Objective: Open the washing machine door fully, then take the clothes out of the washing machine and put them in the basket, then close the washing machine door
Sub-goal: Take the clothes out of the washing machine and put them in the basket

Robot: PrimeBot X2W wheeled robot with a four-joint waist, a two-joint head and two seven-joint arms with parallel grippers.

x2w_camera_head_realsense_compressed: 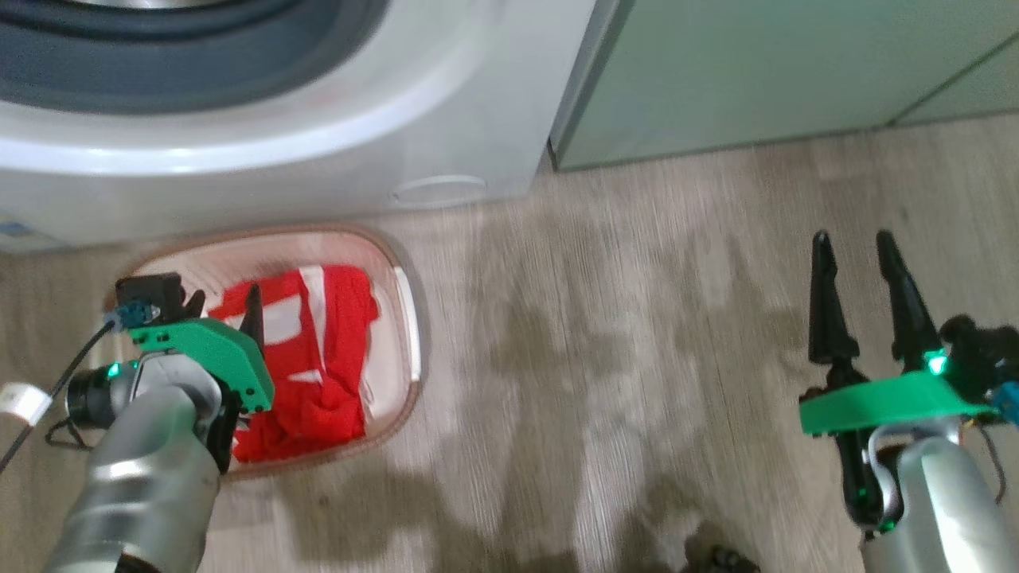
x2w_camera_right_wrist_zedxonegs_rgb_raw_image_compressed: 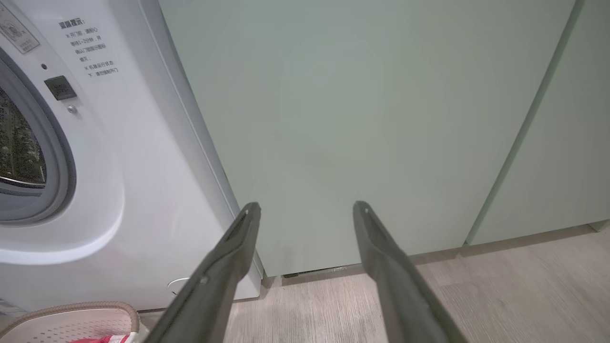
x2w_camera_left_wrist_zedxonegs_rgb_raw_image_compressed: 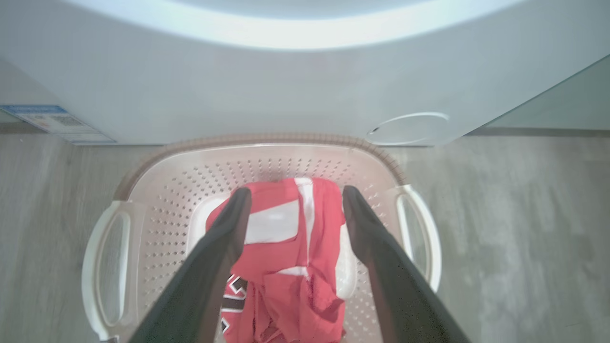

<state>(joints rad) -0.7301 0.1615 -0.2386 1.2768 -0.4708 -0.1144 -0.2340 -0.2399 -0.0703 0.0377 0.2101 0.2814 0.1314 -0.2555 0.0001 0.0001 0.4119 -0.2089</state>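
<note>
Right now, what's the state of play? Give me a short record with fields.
washer: drum opening uncovered
basket: on the floor, just in front of the washer
clothes: red, lying in the basket
left gripper: open, empty, over the clothes
right gripper: open, empty, facing the green cabinet

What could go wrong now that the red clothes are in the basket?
The left gripper hangs open right above the clothes, so a finger might snag the cloth and drag it back out when the arm lifts. The basket sits close against the washer, so an arm reaching up to the washer could bump it.
</note>
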